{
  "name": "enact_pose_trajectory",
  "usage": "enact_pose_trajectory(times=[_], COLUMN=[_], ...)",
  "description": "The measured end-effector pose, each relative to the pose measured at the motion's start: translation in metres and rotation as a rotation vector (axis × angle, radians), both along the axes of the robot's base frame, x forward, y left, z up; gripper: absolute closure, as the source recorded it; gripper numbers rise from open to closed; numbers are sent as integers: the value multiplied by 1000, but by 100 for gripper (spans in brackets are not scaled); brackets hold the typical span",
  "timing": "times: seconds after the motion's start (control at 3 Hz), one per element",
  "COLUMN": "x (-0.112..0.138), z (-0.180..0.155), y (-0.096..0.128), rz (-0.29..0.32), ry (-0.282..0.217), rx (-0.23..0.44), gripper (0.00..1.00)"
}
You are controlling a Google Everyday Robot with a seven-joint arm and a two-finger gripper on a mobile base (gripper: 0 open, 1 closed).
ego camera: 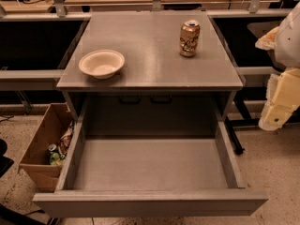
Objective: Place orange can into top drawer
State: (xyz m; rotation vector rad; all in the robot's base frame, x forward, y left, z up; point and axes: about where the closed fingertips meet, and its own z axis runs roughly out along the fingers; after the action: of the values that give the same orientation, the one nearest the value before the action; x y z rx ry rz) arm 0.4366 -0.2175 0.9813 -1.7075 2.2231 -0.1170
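One pale gripper at the right edge; whether it is open or holding anything cannot be told. To its left and higher, one metallic orange can, label unreadable, stands upright on the matte grey cabinet top, left of it one round cream bowl. Left and lower: one top drawer, pulled out, and one cardboard box.

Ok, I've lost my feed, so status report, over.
Hand at far right, beside the cabinet, away from can. Can upright on cabinet top, not in drawer. Drawer open, bare. Bowl at left, out of the way.
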Motion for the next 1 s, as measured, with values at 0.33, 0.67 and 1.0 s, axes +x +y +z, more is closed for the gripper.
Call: enact_pose_trajectory(times=[0.33,0.67,1.0], x=[1,22,72], z=[0,-6,-16], y=[0,-5,-33], rz=[0,0,-8], ry=[-4,-90,-220], rx=[3,72,240], gripper=[0,0,0])
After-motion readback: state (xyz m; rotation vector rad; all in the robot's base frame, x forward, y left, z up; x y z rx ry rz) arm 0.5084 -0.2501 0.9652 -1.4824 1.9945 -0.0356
